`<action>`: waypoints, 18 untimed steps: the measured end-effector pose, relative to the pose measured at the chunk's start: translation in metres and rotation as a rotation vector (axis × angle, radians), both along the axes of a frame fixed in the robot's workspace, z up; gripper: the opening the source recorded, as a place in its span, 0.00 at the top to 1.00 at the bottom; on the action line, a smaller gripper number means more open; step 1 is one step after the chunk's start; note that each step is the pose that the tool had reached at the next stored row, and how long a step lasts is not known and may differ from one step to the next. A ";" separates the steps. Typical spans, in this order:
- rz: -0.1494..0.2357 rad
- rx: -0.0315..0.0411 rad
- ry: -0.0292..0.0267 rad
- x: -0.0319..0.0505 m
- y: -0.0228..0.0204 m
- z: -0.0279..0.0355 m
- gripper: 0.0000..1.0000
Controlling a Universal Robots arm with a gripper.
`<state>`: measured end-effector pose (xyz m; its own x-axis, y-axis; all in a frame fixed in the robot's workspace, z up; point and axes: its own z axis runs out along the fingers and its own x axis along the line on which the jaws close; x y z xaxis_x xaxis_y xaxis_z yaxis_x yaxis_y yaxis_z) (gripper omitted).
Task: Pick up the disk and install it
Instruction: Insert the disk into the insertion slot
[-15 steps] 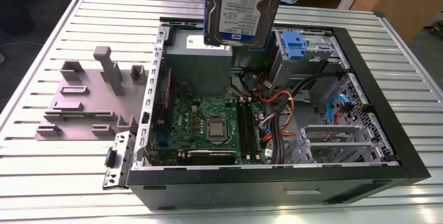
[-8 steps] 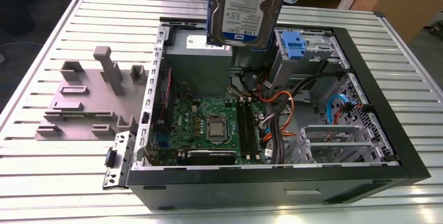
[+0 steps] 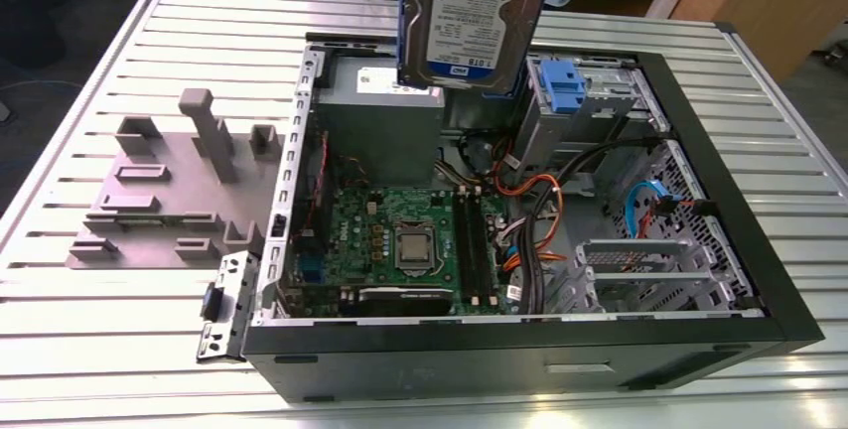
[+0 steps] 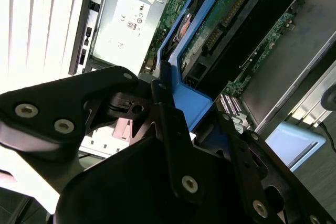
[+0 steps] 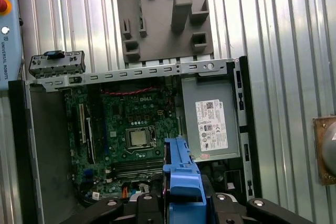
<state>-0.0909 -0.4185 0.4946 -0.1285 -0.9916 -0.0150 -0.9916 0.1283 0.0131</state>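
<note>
The disk (image 3: 471,22) hangs upright in the air above the back of the open computer case (image 3: 742,250), its white-and-blue label facing the exterior camera. My gripper (image 5: 184,199) is shut on it, clamping its blue side rail (image 5: 184,177). In the second wrist view the black fingers (image 4: 168,124) grip that blue rail, and the disk's green circuit-board underside (image 4: 226,19) runs away from them. Below it in the case stands the metal drive bay (image 3: 590,101) with a blue latch piece (image 3: 563,86).
Inside the case lie the motherboard (image 3: 397,230), the grey power-supply box (image 3: 384,121) and orange and black cables (image 3: 530,201). A grey fixture plate with upright blocks (image 3: 159,191) sits on the slatted table at the exterior view's left. A detached front bracket (image 3: 225,300) lies by the case.
</note>
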 end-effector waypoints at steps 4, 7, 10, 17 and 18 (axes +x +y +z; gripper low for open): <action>0.000 0.0000 0.0000 0.0001 0.0000 0.0000 0.63; 0.000 0.0000 0.0000 0.0003 -0.0008 0.0000 0.63; 0.002 -0.0007 0.0000 0.0005 -0.0039 -0.0001 0.63; 0.003 -0.0066 -0.0001 0.0011 -0.0119 -0.0019 0.63; 0.003 -0.0080 -0.0001 0.0015 -0.0126 -0.0023 0.63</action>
<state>-0.0894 -0.4311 0.4923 -0.1259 -0.9920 -0.0071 -0.9920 0.1258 0.0120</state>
